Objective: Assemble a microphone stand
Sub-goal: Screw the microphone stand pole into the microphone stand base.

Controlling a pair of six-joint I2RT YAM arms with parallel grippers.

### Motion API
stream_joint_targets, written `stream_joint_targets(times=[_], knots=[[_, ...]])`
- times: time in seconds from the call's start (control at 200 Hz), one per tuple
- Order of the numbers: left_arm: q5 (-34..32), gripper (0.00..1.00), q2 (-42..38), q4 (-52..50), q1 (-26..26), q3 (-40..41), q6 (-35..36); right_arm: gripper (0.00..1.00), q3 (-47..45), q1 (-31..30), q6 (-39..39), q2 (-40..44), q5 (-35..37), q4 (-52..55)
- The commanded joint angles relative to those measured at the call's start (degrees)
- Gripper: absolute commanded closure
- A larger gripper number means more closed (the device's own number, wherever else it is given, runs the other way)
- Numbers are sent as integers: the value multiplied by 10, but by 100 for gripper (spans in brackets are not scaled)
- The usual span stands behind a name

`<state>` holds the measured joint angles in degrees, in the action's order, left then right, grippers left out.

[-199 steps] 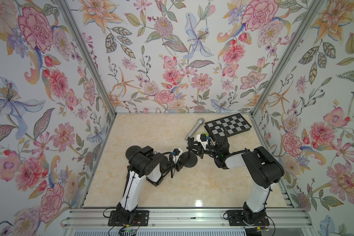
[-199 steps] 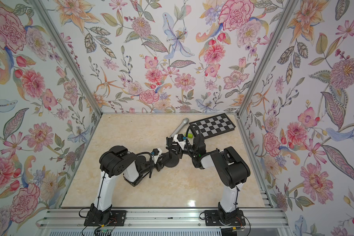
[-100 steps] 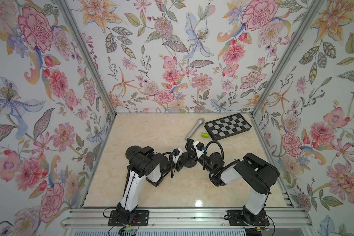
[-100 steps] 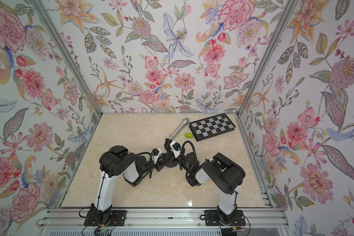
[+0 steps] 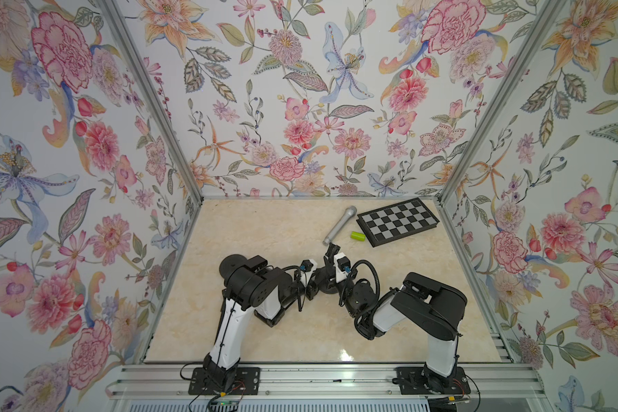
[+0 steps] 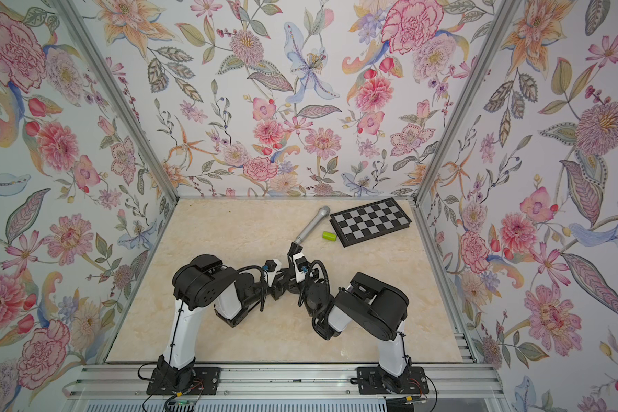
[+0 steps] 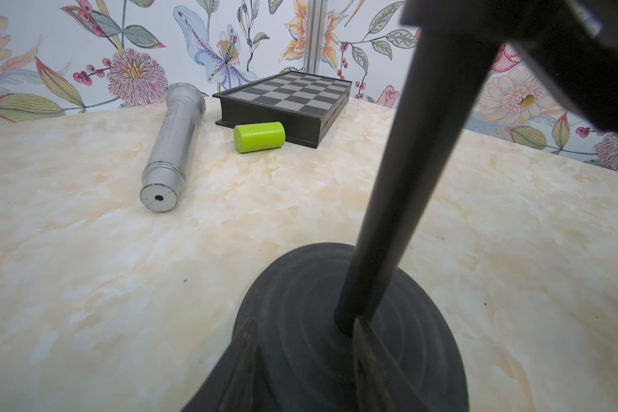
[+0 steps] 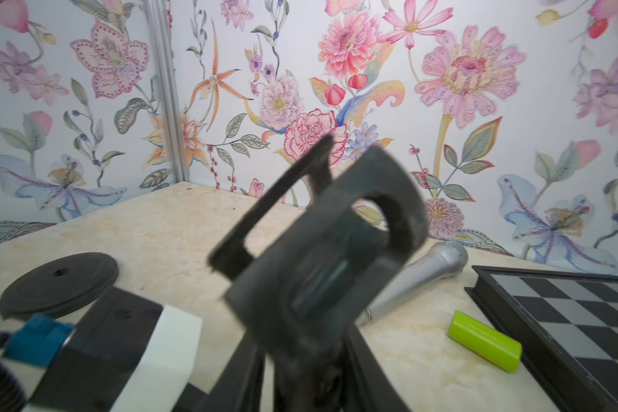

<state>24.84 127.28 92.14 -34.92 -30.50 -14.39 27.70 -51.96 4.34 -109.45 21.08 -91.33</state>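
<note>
blurred clip (image 8: 322, 271), silver microphone (image 8: 432, 267), green cylinder (image 8: 484, 340)

Floral-papered walls (image 5: 300, 107) enclose a cream marble tabletop (image 5: 264, 228).

tilted black pole (image 7: 407, 178) on round black base (image 7: 300, 321), silver microphone (image 7: 172, 142) flat nearby

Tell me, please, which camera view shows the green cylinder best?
The left wrist view: the green cylinder lies sharp and unobstructed beside the chessboard. The right wrist view shows it slightly blurred; both top views show it tiny.
</note>
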Motion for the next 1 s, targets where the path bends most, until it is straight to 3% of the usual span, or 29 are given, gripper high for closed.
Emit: stream_joint_targets(times=[0.0,0.135,0.2,0.265,0.38,0.6,0.696,0.841,0.911,0.996], knots=[[-40,56,46,131,1,25,19,43,-43,70,-34,16,-264,18],[-35,55,52,131,2,18,19,42,-10,194,-64,39,-574,74],[-37,56,49,131,3,20,18,43,22,226,-74,47,-666,126],[-39,56,50,131,3,21,14,44,50,240,-60,55,-708,182],[-34,56,53,131,2,13,14,49,88,246,-39,52,-724,251],[-35,56,54,131,2,14,12,56,122,245,-34,43,-729,268],[-35,56,51,131,6,16,12,64,134,245,-16,51,-732,297],[-32,56,54,131,5,15,12,89,140,245,19,59,-734,334],[-33,56,52,131,7,16,12,100,120,242,26,65,-694,314],[-37,56,51,131,6,20,11,100,86,235,9,66,-613,257]])
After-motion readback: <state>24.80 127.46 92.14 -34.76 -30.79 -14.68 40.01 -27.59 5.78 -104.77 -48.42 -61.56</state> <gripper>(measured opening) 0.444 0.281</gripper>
